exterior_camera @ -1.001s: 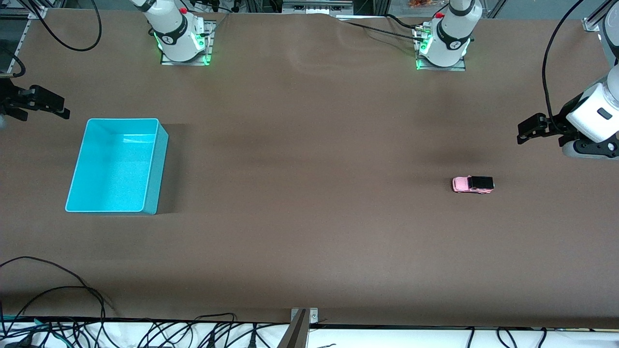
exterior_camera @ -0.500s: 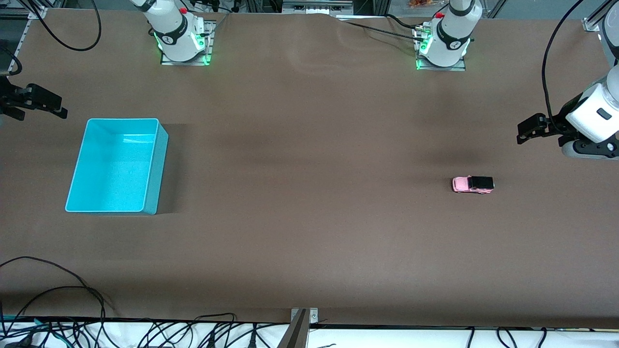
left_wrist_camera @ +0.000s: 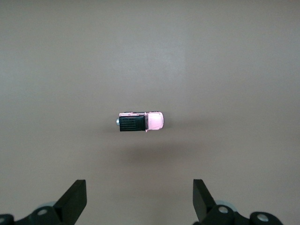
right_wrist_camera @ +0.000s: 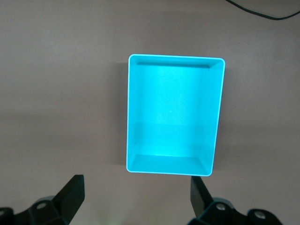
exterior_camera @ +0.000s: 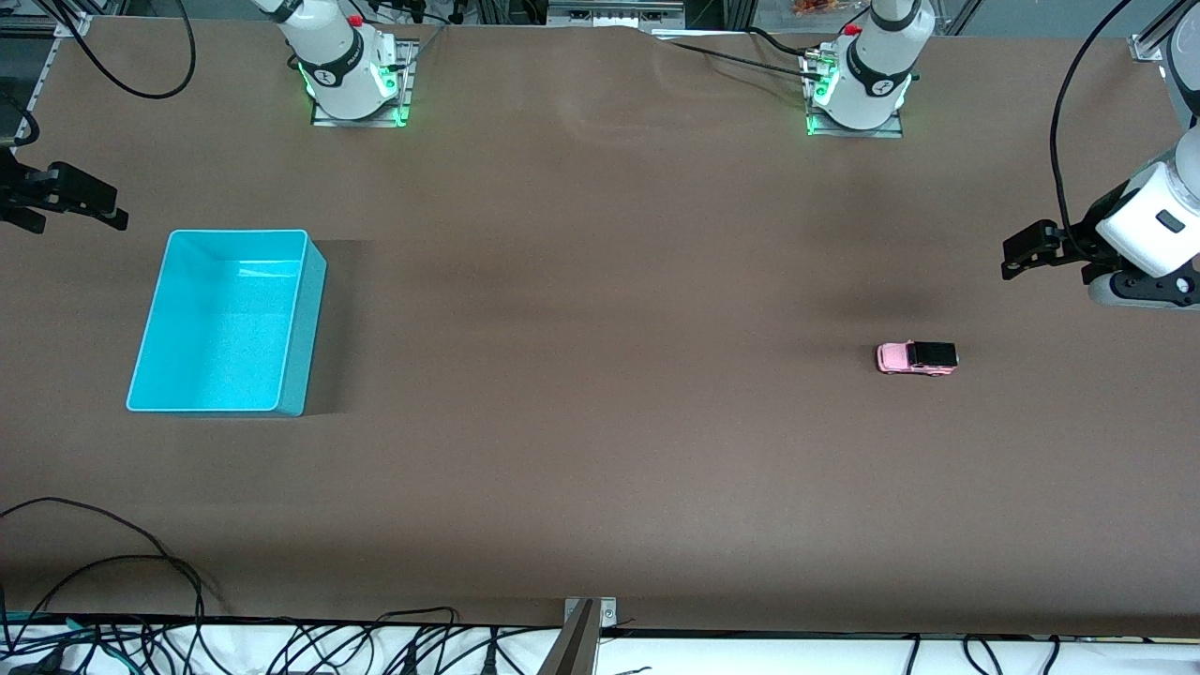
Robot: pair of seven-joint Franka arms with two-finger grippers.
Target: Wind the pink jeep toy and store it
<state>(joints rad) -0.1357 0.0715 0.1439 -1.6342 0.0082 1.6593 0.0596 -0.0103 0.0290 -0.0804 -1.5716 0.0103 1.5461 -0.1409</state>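
The pink jeep toy (exterior_camera: pixel 917 357) (left_wrist_camera: pixel 140 122), pale pink with a black roof, stands on its wheels on the brown table toward the left arm's end. My left gripper (exterior_camera: pixel 1008 262) (left_wrist_camera: pixel 139 197) hangs open above the table beside the jeep, closer to that end's edge, with nothing between its fingers (left_wrist_camera: pixel 75 199). The turquoise bin (exterior_camera: pixel 314 309) (right_wrist_camera: pixel 176 57) holds nothing and sits toward the right arm's end. My right gripper (exterior_camera: pixel 80 223) (right_wrist_camera: pixel 137 194) is open and empty, up in the air beside the bin near the table's edge.
Two other robot arms stand along the table side farthest from the front camera. Loose black cables (exterior_camera: pixel 112 562) lie at the edge nearest that camera. A metal bracket (exterior_camera: pixel 586 619) sits mid-edge there. Bare brown tabletop (exterior_camera: pixel 600 328) lies between bin and jeep.
My right gripper has barely moved. The left gripper, the jeep and the bin have stayed put.
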